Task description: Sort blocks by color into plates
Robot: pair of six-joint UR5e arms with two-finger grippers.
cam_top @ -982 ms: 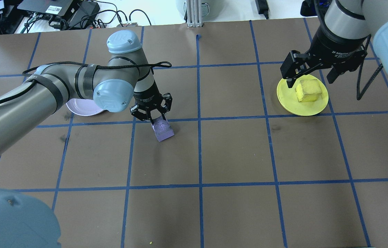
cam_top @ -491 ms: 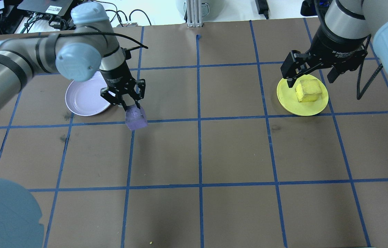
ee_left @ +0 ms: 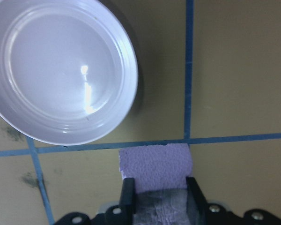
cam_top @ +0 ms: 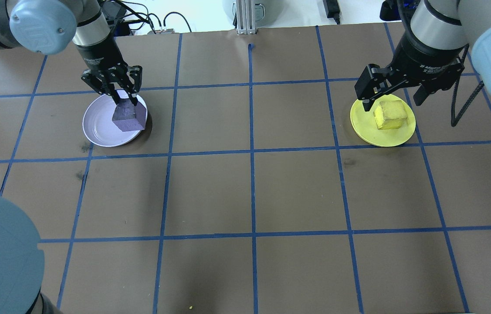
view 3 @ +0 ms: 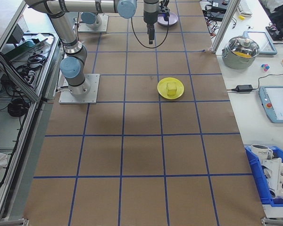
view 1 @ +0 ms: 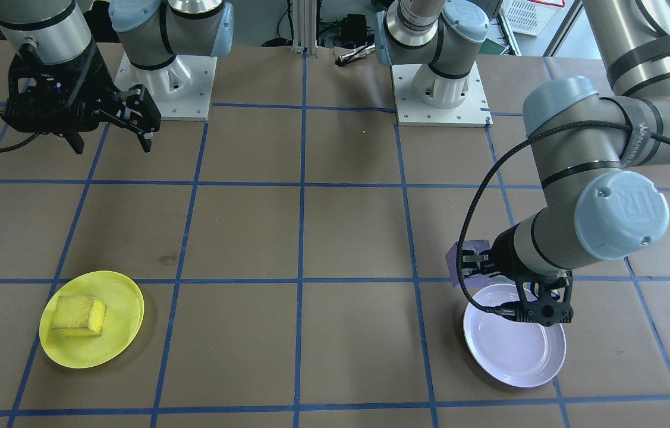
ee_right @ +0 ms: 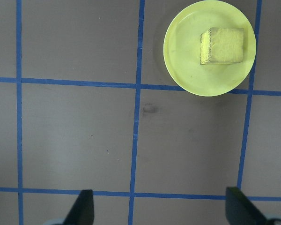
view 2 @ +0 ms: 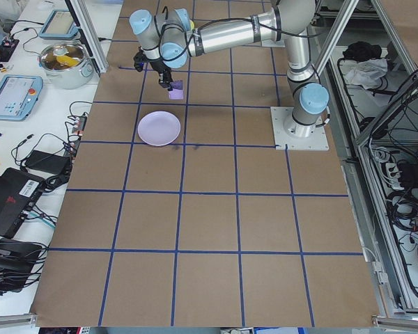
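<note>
While one yellow block (cam_top: 390, 114) sits plated, the left tool (cam_top: 122, 101) clamps the one purple block (cam_top: 129, 117).

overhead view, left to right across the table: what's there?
lavender plate → left end effector holding the purple block above that plate's right side → right end effector, open → yellow block on the yellow plate.
</note>
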